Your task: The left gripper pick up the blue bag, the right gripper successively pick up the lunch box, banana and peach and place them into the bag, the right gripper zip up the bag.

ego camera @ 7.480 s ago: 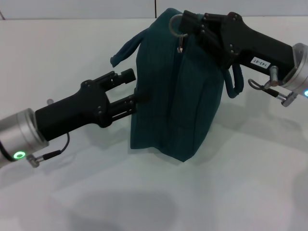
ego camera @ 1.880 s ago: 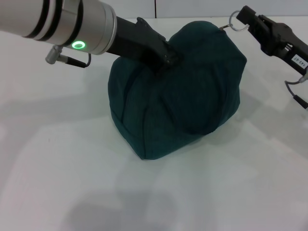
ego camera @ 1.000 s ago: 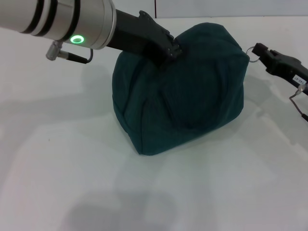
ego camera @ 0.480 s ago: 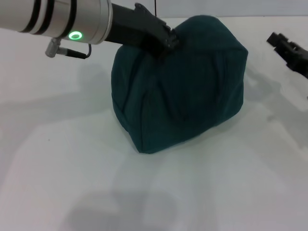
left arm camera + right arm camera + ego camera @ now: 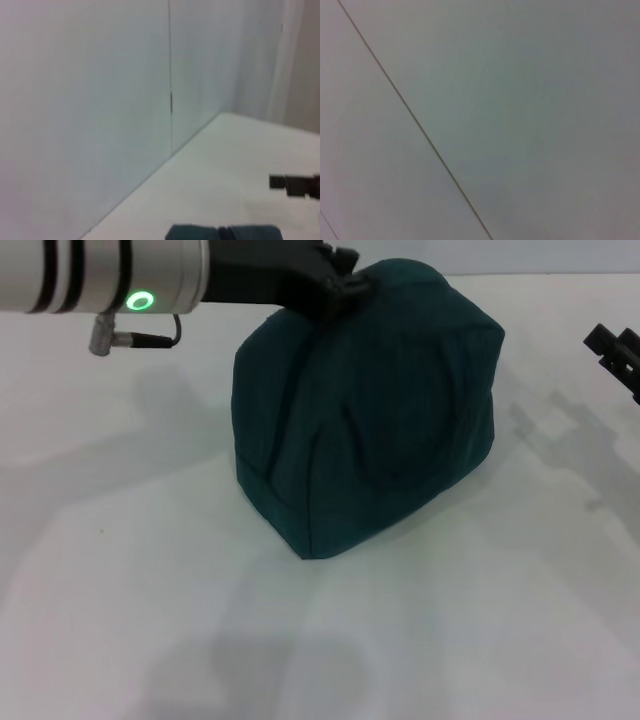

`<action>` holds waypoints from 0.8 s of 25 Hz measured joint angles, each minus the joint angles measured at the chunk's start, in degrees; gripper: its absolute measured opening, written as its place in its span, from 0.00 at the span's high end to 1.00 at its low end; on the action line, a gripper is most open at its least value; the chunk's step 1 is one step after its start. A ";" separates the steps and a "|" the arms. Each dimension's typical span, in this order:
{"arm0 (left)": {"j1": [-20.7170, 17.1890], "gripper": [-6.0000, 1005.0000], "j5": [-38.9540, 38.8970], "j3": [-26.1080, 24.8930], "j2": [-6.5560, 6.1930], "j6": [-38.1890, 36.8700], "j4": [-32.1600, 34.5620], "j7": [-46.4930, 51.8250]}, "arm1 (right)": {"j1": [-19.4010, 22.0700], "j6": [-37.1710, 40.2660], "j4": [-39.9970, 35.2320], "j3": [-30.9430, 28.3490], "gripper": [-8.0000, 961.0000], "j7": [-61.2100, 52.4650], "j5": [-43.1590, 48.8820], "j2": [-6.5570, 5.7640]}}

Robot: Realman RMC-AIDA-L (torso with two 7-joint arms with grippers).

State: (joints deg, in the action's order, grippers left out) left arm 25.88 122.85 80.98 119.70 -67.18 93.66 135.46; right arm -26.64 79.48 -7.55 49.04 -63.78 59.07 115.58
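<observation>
Head view: your left gripper (image 5: 340, 275) clamps the top of the blue bag (image 5: 365, 400) (apparently zipped); the right gripper (image 5: 618, 348), well apart, fingers unreadable. Next, release.

No legible text, label, brand or number in any of the three views. The only sign is a lit green ring indicator (image 5: 140, 301) on the silver wrist section of the left arm (image 5: 100, 275), seen from the head view. It carries no characters. The two wrist views show plain pale panels with a seam and no markings.
</observation>
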 joint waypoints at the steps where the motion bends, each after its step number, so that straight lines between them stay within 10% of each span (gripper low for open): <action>1: -0.65 0.82 -1.35 -0.22 0.00 0.68 0.08 -0.06 | 0.19 0.43 0.00 0.00 0.45 0.00 0.00 -0.01; 8: -10.97 0.62 -21.41 -5.29 -0.09 0.78 -0.70 -15.12 | 2.85 10.89 -4.59 1.84 0.14 2.15 2.99 -0.40; 16: -27.17 0.29 -44.23 -7.48 -0.06 -9.38 -18.58 -52.98 | 8.36 23.18 -15.68 2.28 0.09 4.43 15.96 -0.76; 20: -28.97 0.14 -48.30 -9.77 0.04 -14.02 -28.15 -63.38 | 8.81 25.17 -16.00 2.29 0.09 7.07 22.26 -0.81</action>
State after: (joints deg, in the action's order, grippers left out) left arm -3.09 74.55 71.21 119.74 -81.20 65.51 72.07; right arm -17.83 104.65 -23.55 51.33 -56.71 81.33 114.78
